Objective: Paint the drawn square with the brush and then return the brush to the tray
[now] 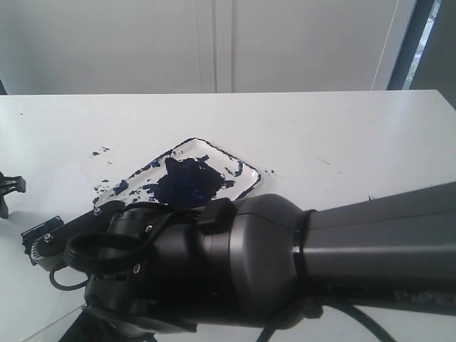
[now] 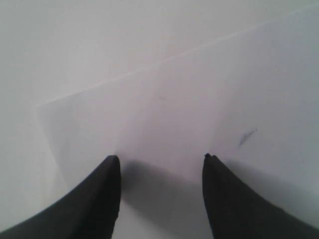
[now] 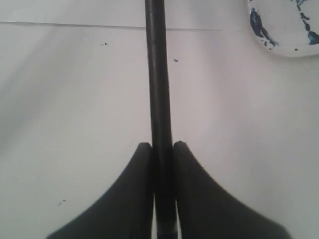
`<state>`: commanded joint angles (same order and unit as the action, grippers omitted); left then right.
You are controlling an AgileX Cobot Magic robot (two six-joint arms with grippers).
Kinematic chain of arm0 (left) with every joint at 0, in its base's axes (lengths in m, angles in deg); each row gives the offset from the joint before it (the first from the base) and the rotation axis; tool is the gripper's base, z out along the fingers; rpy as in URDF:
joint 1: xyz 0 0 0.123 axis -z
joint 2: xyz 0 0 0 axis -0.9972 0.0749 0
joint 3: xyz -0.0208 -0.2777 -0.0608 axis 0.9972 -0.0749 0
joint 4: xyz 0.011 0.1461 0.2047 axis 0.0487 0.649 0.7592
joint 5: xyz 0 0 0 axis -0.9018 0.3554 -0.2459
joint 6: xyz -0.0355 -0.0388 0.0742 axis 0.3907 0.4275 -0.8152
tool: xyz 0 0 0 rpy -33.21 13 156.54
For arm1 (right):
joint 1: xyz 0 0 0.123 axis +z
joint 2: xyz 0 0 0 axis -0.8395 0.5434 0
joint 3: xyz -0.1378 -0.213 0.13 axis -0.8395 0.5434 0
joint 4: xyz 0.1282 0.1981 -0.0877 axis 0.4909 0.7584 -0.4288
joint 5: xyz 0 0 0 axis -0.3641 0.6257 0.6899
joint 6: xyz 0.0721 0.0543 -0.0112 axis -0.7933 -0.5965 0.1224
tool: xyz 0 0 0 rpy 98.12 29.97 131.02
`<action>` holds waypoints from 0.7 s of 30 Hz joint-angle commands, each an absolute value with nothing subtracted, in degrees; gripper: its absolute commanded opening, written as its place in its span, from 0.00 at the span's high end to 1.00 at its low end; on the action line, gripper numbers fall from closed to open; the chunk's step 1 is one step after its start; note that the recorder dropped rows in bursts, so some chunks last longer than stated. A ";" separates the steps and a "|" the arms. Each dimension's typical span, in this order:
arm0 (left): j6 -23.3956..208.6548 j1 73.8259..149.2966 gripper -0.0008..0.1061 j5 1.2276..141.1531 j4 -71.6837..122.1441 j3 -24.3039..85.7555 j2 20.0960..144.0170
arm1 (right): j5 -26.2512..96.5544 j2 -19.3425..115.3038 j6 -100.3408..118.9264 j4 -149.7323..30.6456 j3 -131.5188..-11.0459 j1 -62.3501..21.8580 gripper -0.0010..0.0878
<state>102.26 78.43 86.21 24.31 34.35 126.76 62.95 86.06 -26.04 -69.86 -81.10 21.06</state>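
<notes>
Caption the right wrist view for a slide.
Right gripper clamps the brush upright between its jaws; paint-smeared tray corner nearby.

The tray (image 1: 214,152) is shallow, white and rectangular, with rounded corners and a dark rim. It lies flat on the table (image 1: 342,135), set at an angle. A large blue-black paint blob covers its middle, with smears and flecks toward the edges. The brush (image 3: 157,84) shows only a thin, straight black handle, clamped between the fingers of the right gripper (image 3: 162,145). It is held clear of the tray, over the white surface. Its bristles are out of view.
</notes>
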 joint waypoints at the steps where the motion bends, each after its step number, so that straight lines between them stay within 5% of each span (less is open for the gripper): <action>1: 102.26 78.43 0.48 86.21 24.31 34.35 126.76 | 62.95 86.06 -26.04 -69.86 -81.10 21.06 0.99; 12: 102.26 78.43 0.48 86.13 24.31 34.35 126.76 | 58.00 86.06 -12.67 -54.82 -81.10 21.17 0.99; 21: 102.26 78.43 0.48 86.25 24.31 34.35 126.76 | 59.98 86.06 -18.03 -60.32 -81.10 21.06 0.99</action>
<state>102.26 78.43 86.25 24.31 34.35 126.76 59.98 86.06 -18.03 -60.32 -81.10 21.06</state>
